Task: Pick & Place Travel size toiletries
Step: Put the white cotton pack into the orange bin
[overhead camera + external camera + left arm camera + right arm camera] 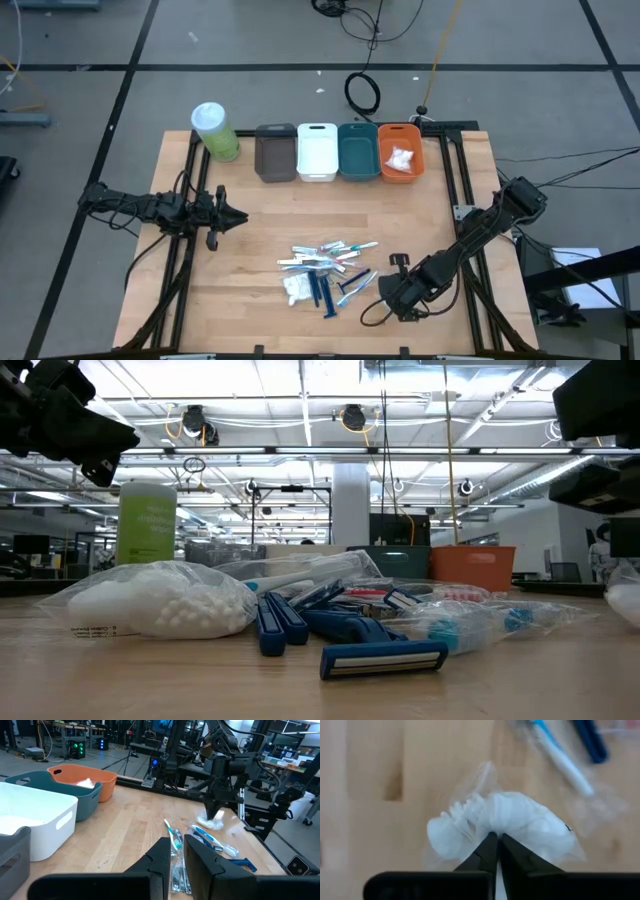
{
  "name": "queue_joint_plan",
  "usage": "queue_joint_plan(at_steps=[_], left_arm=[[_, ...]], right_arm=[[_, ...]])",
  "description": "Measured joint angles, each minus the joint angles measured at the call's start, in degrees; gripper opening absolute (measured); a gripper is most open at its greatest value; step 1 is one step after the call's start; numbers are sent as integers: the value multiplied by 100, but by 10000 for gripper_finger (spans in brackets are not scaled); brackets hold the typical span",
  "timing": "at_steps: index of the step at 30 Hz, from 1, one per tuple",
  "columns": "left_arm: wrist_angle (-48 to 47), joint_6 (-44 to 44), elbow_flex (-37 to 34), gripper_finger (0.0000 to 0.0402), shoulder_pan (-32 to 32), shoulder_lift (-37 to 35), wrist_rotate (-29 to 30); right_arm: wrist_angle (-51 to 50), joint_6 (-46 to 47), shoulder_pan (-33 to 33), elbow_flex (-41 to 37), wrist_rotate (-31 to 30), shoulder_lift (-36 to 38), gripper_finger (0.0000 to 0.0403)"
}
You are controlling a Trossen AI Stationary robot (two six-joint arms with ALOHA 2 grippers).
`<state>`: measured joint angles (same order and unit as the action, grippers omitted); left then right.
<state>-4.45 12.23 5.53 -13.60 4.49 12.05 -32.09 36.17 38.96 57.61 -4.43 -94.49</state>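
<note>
Left gripper (238, 217) hovers over bare table (250, 240) near the left edge, its fingers drawn nearly together with only a thin gap and nothing between them. Open wood lies between it and the pile of toiletries (325, 270) at centre front. Along the far edge stand a green cylinder (215, 131), then grey bin (275, 152), white bin (317, 151), teal bin (357, 150) and orange bin (399, 151) (the last already holds a white pouch (401, 159)). In the pile, blue razors (323, 292) lie with long axes running front to back; toothbrush sticks (335, 250) run roughly left to right. Right gripper (386, 297), low near the front right edge, pinches a crinkled white pouch (505, 827). Both wrist views show this grip clearly; from overhead the arm hides it.
</note>
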Motion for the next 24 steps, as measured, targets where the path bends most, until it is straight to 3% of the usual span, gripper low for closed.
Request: queue_joint_plan(at_steps=[11,24], left_arm=[[0,0,-1,51,0,0,-1],[0,0,-1,51,-1,0,0]], right_arm=[[238,-446,-107,-2,-216,749,1],[796,-1053,-301,-36,-1711,1224,1]])
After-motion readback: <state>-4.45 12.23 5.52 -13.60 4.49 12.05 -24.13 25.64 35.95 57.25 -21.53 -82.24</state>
